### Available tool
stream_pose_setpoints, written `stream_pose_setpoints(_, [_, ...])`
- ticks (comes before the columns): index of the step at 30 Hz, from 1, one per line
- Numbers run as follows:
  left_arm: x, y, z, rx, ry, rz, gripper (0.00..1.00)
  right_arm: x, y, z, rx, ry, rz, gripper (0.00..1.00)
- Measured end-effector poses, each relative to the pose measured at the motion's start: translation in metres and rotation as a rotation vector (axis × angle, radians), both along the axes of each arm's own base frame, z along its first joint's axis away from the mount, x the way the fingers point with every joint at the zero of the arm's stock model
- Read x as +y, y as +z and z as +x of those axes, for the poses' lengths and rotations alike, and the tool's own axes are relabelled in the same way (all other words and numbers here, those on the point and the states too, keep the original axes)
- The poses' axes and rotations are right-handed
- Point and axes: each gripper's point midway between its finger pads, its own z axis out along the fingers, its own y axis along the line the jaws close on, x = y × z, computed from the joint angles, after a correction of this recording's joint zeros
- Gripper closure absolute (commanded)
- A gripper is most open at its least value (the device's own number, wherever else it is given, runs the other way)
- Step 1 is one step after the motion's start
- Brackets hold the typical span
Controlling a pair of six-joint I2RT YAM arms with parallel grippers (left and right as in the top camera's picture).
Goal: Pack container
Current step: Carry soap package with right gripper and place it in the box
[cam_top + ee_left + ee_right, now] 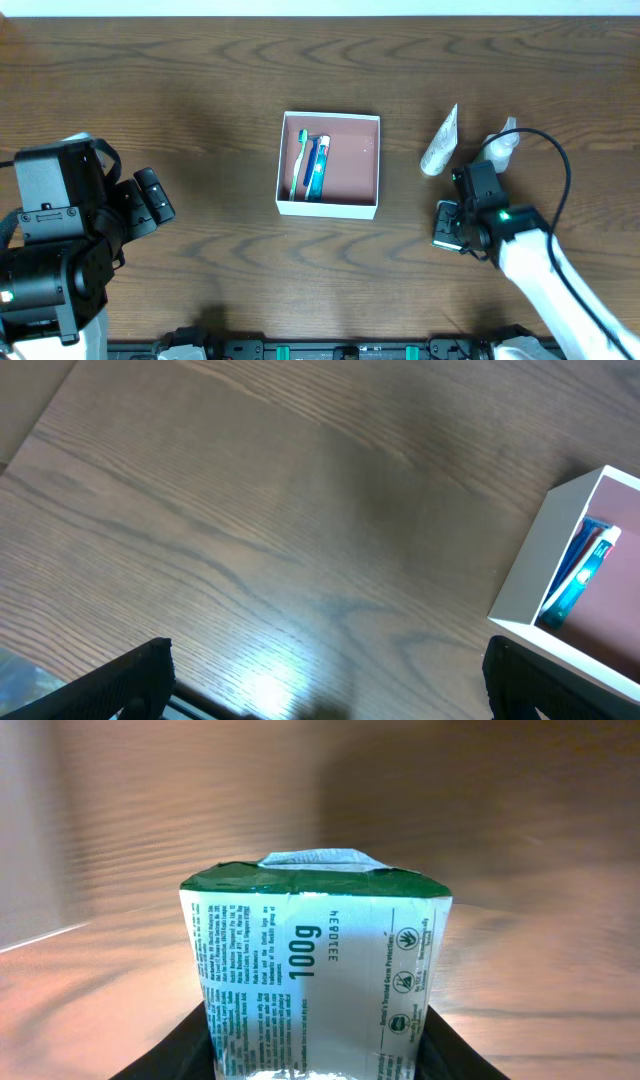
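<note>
The container (328, 208), a shallow square box with white walls and a pink-brown inside, sits mid-table. A green toothbrush (300, 160) and a blue toothbrush pack (317, 166) lie in its left half. Its corner also shows in the left wrist view (535, 560). My right gripper (450, 225) is right of the container and shut on a green and white soap packet (315, 950) marked 100g; its fingers (315, 1055) clamp the packet's sides. My left gripper (150, 195) is open and empty over bare wood (320, 680), left of the container.
A white tube (440, 142) lies right of the container. A white bottle-like item (503, 145) lies further right, partly under the right arm's cable. The table's far edge runs along the top.
</note>
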Motion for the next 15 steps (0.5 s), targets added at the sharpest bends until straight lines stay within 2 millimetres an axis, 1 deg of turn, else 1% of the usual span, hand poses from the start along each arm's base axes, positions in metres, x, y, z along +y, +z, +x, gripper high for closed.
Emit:
stream_pose_setpoints(3, [0.000, 0.000, 0.000, 0.000, 0.000, 0.000, 0.02, 0.027, 0.025, -0.003, -0.085, 0.081, 0.074, 0.78])
stream_pose_setpoints(5, [0.000, 0.000, 0.000, 0.000, 0.000, 0.000, 0.02, 0.050, 0.043, -0.007, -0.150, 0.153, 0.133, 0.80])
stream_pose_setpoints(6, [0.000, 0.000, 0.000, 0.001, 0.000, 0.000, 0.02, 0.058, 0.049, -0.008, -0.170, 0.180, 0.154, 0.84])
stream_pose_setpoints(9, [0.000, 0.000, 0.000, 0.000, 0.000, 0.000, 0.02, 0.086, 0.067, -0.016, -0.216, 0.276, 0.204, 0.84])
stream_pose_setpoints(11, [0.000, 0.000, 0.000, 0.000, 0.000, 0.000, 0.02, 0.099, 0.077, -0.017, -0.229, 0.318, 0.223, 0.84])
stream_pose_setpoints(13, [0.000, 0.000, 0.000, 0.000, 0.000, 0.000, 0.02, 0.114, 0.091, -0.012, -0.246, 0.349, 0.241, 0.83])
stream_pose_setpoints(15, [0.000, 0.000, 0.000, 0.001, -0.001, 0.000, 0.02, 0.126, 0.106, 0.000, -0.263, 0.358, 0.254, 0.82])
